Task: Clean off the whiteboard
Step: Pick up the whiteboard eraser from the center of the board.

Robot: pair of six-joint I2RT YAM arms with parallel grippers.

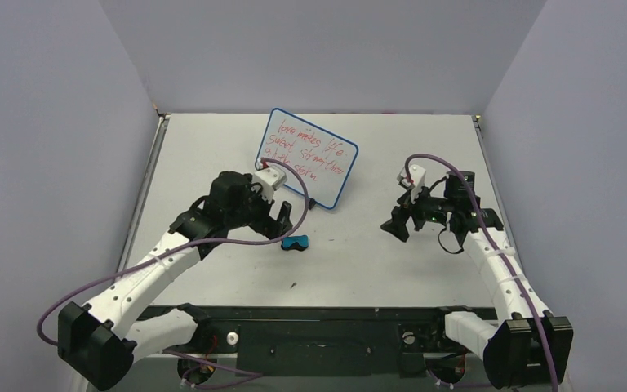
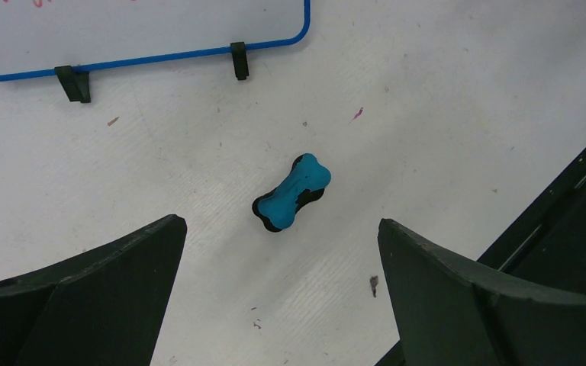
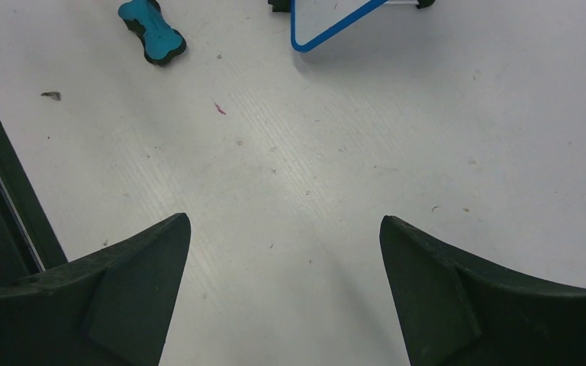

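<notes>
The whiteboard [image 1: 310, 155] stands tilted on its two small black feet at the back middle of the table, with red handwriting on it. Its blue lower rim shows in the left wrist view [image 2: 145, 57], and one corner shows in the right wrist view [image 3: 328, 19]. The small blue-black eraser [image 1: 295, 242] lies flat on the table in front of the board. It also shows in the left wrist view [image 2: 292, 191] and the right wrist view [image 3: 151, 30]. My left gripper [image 1: 271, 224] is open and empty just left of the eraser [image 2: 282, 229]. My right gripper [image 1: 400, 224] is open and empty over bare table [image 3: 284, 225].
Grey walls close in the table [image 1: 424, 261] on three sides. The black base rail [image 1: 326, 331] runs along the near edge. Purple cables loop from both arms. Small specks of debris lie on the table surface.
</notes>
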